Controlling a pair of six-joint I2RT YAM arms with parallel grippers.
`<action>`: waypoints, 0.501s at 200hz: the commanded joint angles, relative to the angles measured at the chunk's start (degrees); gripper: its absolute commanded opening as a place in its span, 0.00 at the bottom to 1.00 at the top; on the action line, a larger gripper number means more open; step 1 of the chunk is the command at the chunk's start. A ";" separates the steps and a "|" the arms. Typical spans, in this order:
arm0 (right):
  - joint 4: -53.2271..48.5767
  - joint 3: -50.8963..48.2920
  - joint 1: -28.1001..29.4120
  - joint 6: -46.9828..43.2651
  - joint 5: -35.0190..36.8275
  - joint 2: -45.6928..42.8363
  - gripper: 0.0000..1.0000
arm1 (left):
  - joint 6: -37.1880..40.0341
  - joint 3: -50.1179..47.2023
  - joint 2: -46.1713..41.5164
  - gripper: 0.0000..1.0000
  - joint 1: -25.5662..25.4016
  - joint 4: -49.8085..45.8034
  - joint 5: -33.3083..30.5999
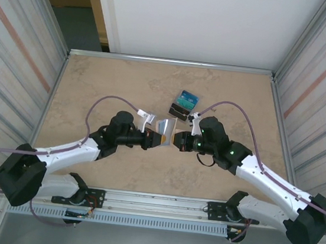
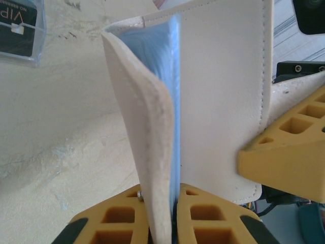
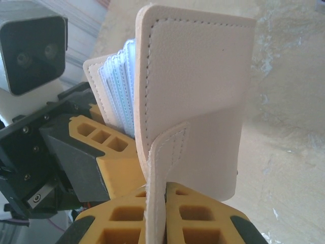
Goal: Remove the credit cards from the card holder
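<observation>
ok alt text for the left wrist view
A tan card holder, pale blue inside, is pinched from below by the left hand and on its right by the right hand. A dark card lies beyond.

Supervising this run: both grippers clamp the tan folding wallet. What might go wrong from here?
The right gripper pinches the closing tab of the tan folding wallet; a pull might slip it free. The left gripper clamps one flap, so neither is free to empty the pale blue pockets.
</observation>
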 commanded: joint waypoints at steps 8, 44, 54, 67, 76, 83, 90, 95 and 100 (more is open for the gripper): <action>1.07 -0.27 -0.76 0.56 1.87 -0.80 0.21 | 2.36 0.85 -1.80 0.02 -0.27 1.71 1.50; -0.70 2.14 -0.90 -1.03 3.45 0.33 0.53 | 2.73 1.61 0.20 0.02 -0.66 2.37 1.95; -0.99 2.86 -0.91 -1.25 4.16 0.89 0.61 | 2.88 2.00 0.36 0.02 -0.75 2.33 2.70; -1.31 3.56 -0.87 -1.09 5.31 1.68 0.65 | 3.46 2.57 0.49 0.02 -0.93 1.82 4.08; -1.42 3.97 -0.87 -0.81 6.00 2.24 0.69 | 4.03 3.02 0.48 0.02 -1.06 0.98 4.81; -1.52 4.29 -0.89 -0.56 6.42 2.81 0.69 | 4.59 3.40 0.60 0.02 -1.14 0.21 5.27; -1.91 4.71 -0.90 -0.34 6.97 3.36 0.70 | 4.92 3.83 0.66 0.02 -1.24 -0.35 5.77; -2.41 5.06 -0.85 -0.19 7.48 3.75 0.71 | 5.24 4.23 0.71 0.02 -1.24 -0.87 6.17; -2.80 5.37 -0.81 0.03 8.09 4.16 0.71 | 5.57 4.65 0.88 0.02 -1.22 -1.47 6.42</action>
